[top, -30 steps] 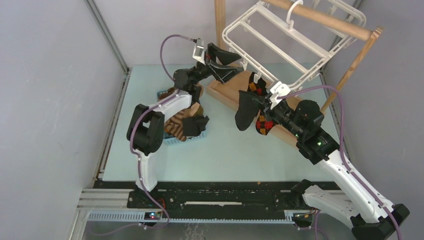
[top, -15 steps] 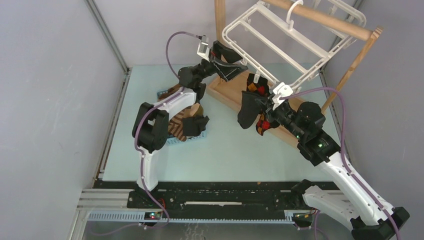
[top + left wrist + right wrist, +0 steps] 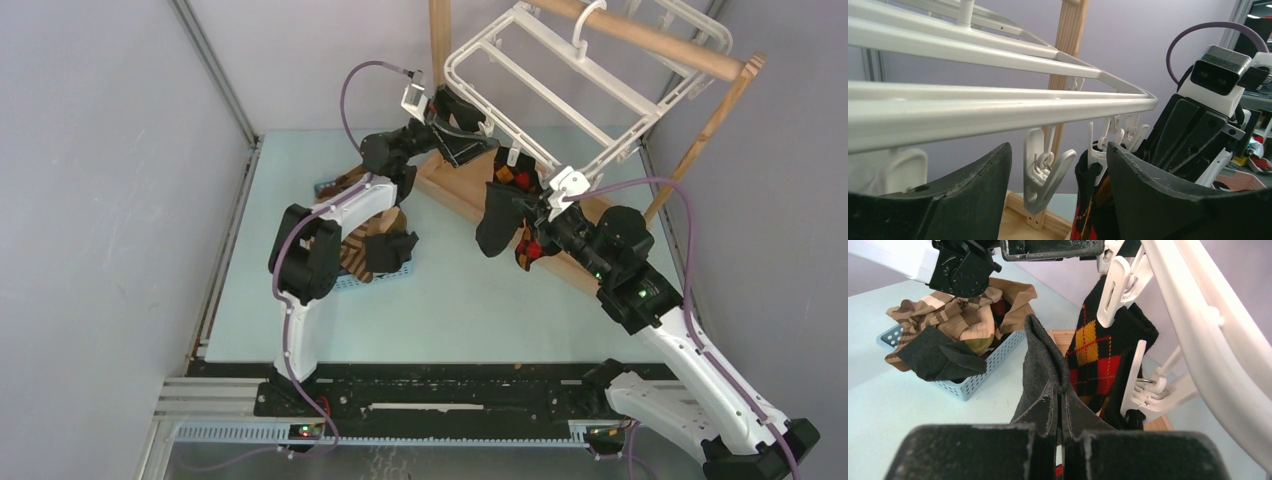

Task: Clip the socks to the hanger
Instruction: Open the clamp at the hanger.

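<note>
From above: hanger (image 3: 520, 118) hung tilted on the wooden rail (image 3: 650, 40) at far right. Left gripper (image 3: 476, 130) up at its left end. Right gripper (image 3: 520, 212) just beneath, clamped on a plain black sock (image 3: 493, 228).

Through the left wrist: jaws spread wide, a dangling clip (image 3: 1043, 172) between the fingers, argyle sock (image 3: 1092, 212) just right of it.

Through the right wrist: jaws pinched tight on the plain black sock, right beside the argyle sock pegged to the hanger. Brown striped socks (image 3: 948, 310) heaped in the blue basket (image 3: 973, 382) to the left.
</note>
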